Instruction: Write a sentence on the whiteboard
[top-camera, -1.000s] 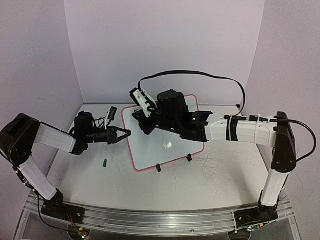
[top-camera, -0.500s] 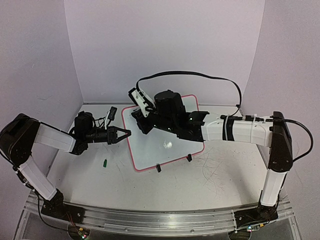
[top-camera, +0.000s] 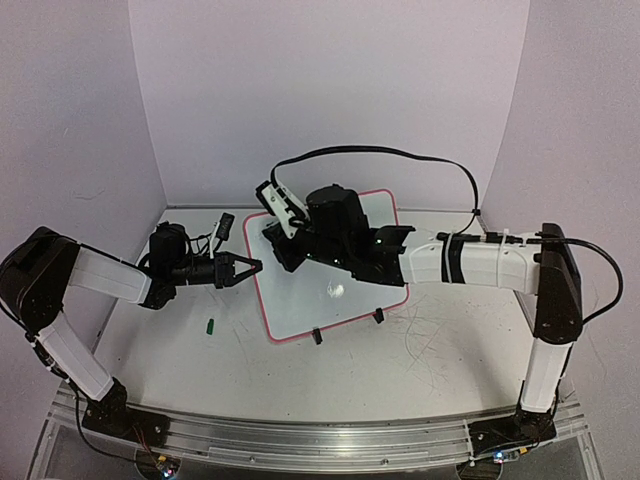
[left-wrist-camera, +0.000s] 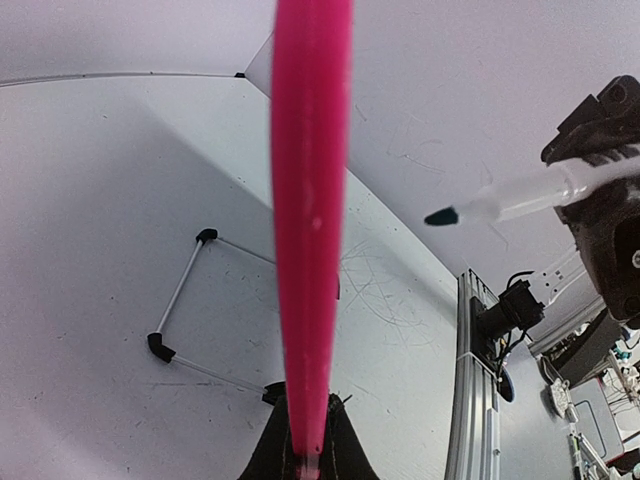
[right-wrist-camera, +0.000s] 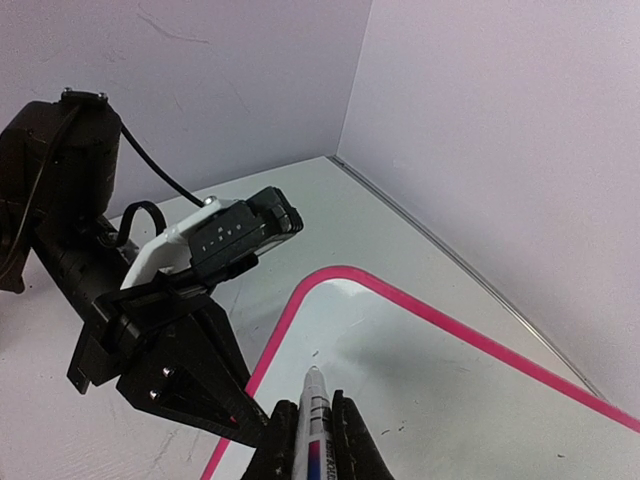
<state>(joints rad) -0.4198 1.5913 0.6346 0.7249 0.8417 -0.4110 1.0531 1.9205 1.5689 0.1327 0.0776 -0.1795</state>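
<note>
The whiteboard (top-camera: 345, 305) is propped up above the table, white with a pink rim (left-wrist-camera: 310, 200). My left gripper (top-camera: 256, 267) is shut on its left rim, and the jaws pinch the pink edge in the left wrist view (left-wrist-camera: 305, 455). A white marker (right-wrist-camera: 314, 405) is held in my shut right gripper (right-wrist-camera: 313, 432). Its green tip (left-wrist-camera: 441, 215) points at the board's far left corner (right-wrist-camera: 330, 285). I cannot tell whether the tip touches the surface. From above, the right gripper (top-camera: 279, 246) hangs over that corner. No sentence shows on the visible board face (right-wrist-camera: 450, 390).
A small green cap (top-camera: 212, 323) lies on the table left of the board, near my left arm. A black object (top-camera: 226, 225) sits behind the left gripper. Two black clip feet (top-camera: 316, 337) stand at the board's near edge. Purple walls enclose the back and sides.
My right arm has shifted slightly left, carrying the marker toward the board's far left corner. The left gripper and the board have stayed put.
</note>
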